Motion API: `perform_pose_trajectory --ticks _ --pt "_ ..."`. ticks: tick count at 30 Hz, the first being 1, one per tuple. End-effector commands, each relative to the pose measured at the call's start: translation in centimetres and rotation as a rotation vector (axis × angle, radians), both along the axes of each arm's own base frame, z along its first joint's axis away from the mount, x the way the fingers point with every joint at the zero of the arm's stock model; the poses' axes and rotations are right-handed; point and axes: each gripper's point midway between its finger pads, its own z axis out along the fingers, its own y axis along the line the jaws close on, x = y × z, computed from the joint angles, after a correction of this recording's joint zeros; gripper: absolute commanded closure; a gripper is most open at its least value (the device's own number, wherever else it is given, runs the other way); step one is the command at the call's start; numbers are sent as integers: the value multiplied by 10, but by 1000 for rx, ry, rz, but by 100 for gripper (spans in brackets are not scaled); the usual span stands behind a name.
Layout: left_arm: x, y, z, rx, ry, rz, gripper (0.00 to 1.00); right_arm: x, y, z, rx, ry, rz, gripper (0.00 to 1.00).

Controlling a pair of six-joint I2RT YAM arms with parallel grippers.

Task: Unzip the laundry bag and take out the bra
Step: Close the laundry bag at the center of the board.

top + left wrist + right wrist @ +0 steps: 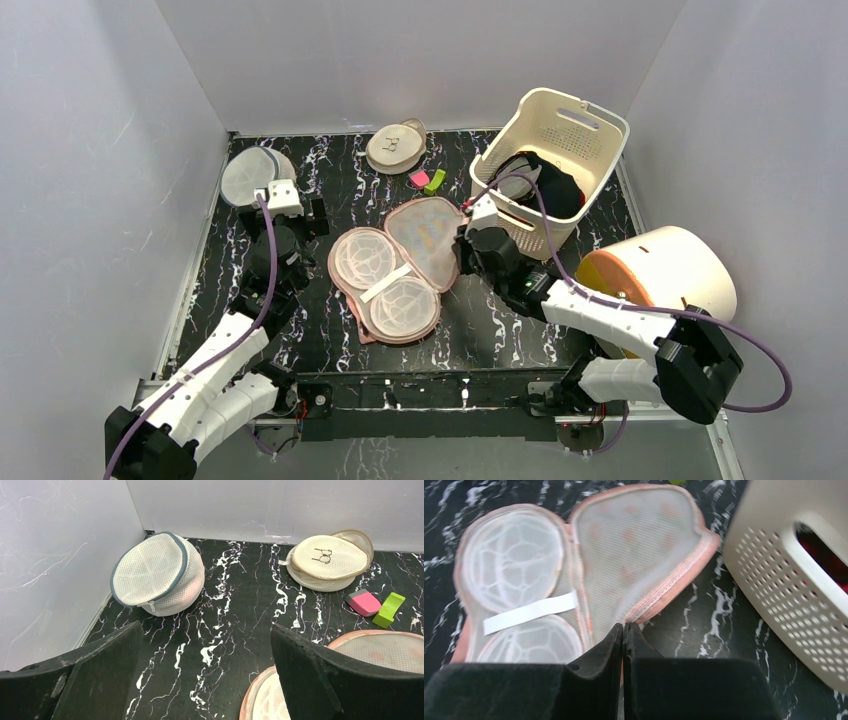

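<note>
Laundry bag (pixel 395 270) lies unzipped and open at mid surface (pixel 480 330), its pink trim (pixel 674 587) pinched in your right claw (pixel 624 630).
Your left claw (pixel 207 640) hangs spread and empty beside it; the bra isn't clearly visible. Lift too far and the thin trim may slip out, letting the bag fall shut.

Bra icon (pixel 323 555) on beige pouch (pixel 320 575)

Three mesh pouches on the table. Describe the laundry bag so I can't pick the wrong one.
Left of the white basket, mid-table, lies the laundry bag, its flap pinched by the right gripper. It alone is two-lobed and pink-trimmed; the grey-rimmed pouch and the beige pouch are round.
</note>
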Motion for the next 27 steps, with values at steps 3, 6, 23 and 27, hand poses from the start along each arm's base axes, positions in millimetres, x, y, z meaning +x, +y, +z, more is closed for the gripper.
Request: perform_pose_trajectory --ticks 3,6,23,27 --pt "3 0 17 -20 -38 7 2 -21 62 51 -122 -146 265 100" --pt "2 8 17 7 -36 51 2 -42 93 53 -167 -167 334 100" --pt "-6 19 26 26 -74 84 2 -158 220 -37 -409 -130 653 100" --pt "-5 18 26 25 -74 83 2 -164 241 -25 -275 -130 656 100"
